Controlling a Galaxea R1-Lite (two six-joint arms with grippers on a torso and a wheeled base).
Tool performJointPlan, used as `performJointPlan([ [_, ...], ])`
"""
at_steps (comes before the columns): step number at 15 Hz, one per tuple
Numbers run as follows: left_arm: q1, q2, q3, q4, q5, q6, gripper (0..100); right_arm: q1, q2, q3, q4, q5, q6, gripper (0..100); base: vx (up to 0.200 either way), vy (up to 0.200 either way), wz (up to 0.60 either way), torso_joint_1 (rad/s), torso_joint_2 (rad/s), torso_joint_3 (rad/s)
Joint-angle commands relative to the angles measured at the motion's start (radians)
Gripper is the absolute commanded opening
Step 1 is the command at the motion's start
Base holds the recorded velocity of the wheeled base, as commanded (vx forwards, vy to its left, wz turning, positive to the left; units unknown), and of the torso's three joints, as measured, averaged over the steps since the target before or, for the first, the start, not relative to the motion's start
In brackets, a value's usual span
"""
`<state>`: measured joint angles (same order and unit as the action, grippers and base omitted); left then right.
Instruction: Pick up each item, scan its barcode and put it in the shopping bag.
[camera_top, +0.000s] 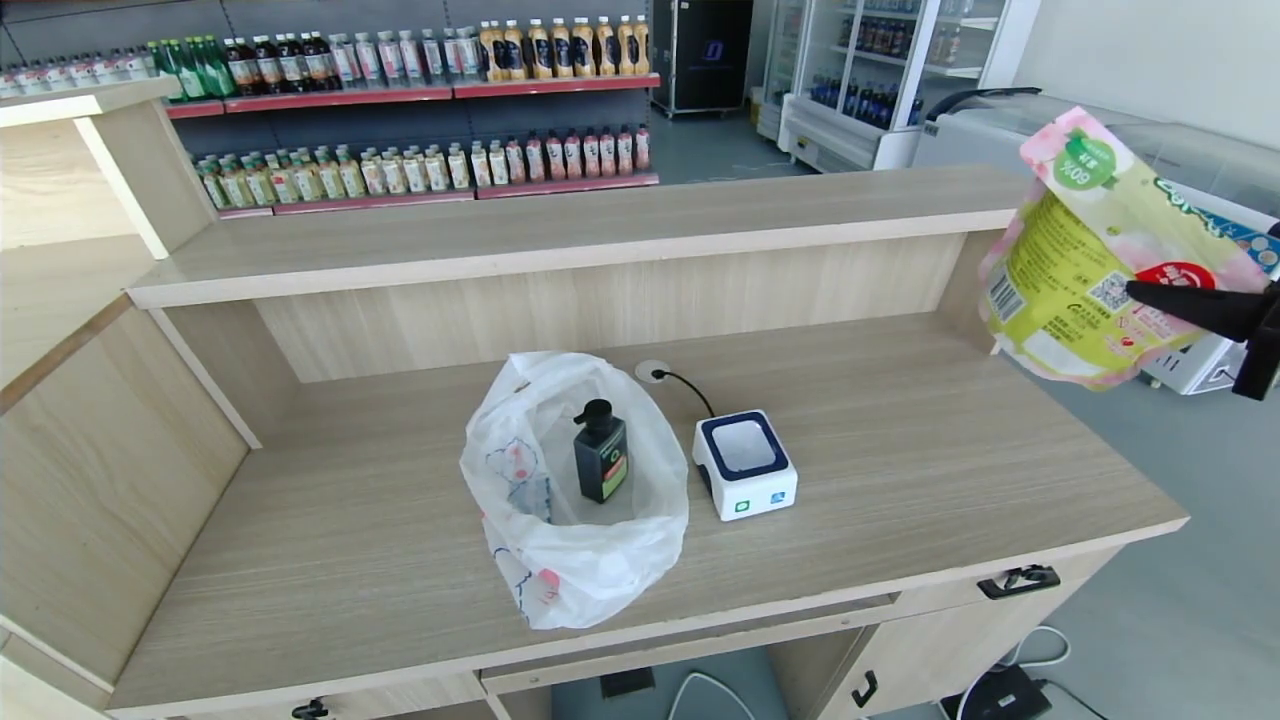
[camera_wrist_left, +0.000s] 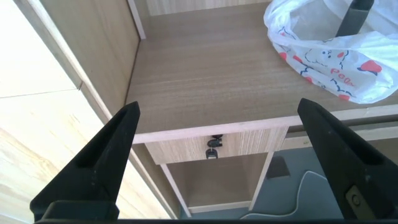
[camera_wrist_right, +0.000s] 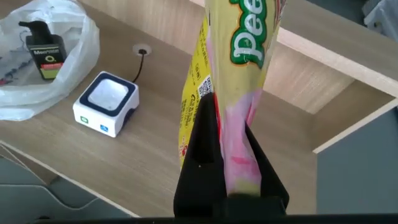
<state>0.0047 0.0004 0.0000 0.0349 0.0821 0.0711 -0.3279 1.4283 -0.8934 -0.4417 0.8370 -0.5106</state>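
The pouch (camera_top: 1090, 260) is pinched flat in the right gripper (camera_wrist_right: 230, 149) and held raised, well to the right of the scanner (camera_top: 745, 462), long axis tilted, with its barcode on the edge nearest the scanner. The shopping bag (camera_top: 575, 560), containing a pump bottle (camera_top: 601, 455), is set on the worktop (camera_top: 900, 450) just left of the scanner. The left gripper (camera_wrist_left: 219, 107) is spread, empty, further left; the right arm is judged nearer.

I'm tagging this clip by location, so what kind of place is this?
Most likely a small shop's checkout: a scanner and a bag sit on a wooden counter, with drink shelves behind.
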Motion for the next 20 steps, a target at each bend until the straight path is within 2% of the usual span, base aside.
performJointPlan([
  [1,0.000,0.000,0.000,0.000,0.001,-0.001,100,-0.003,0.012,-0.001,0.006,-0.001,-0.037,0,0.000,0.000,0.00,0.000,0.00,0.000],
  [2,0.000,0.000,0.000,0.000,0.001,-0.001,100,-0.003,0.011,-0.001,0.024,0.001,-0.066,0,0.000,0.000,0.00,0.000,0.00,0.000],
  [7,0.000,0.000,0.000,0.000,0.001,-0.001,100,0.003,0.000,-0.006,0.153,-0.039,-0.316,0,0.000,0.000,0.60,0.002,0.00,0.002],
  [10,0.000,0.000,0.000,0.000,0.001,0.001,100,0.058,0.054,-0.016,0.156,-0.038,-0.468,0,0.000,0.000,0.00,0.000,0.00,0.000],
  [15,0.000,0.000,0.000,0.000,0.001,-0.001,100,0.090,0.113,-0.016,0.184,0.077,-0.787,0,0.000,0.000,0.00,0.000,0.00,0.000],
  [17,0.000,0.000,0.000,0.000,0.001,-0.001,100,0.096,0.135,-0.033,0.299,0.109,-0.962,0,0.000,0.000,0.00,0.000,0.00,0.000],
  [20,0.001,0.000,0.000,0.000,0.001,0.001,100,0.096,0.176,-0.104,0.469,0.109,-1.114,0,0.000,0.000,0.00,0.000,0.00,0.000],
])
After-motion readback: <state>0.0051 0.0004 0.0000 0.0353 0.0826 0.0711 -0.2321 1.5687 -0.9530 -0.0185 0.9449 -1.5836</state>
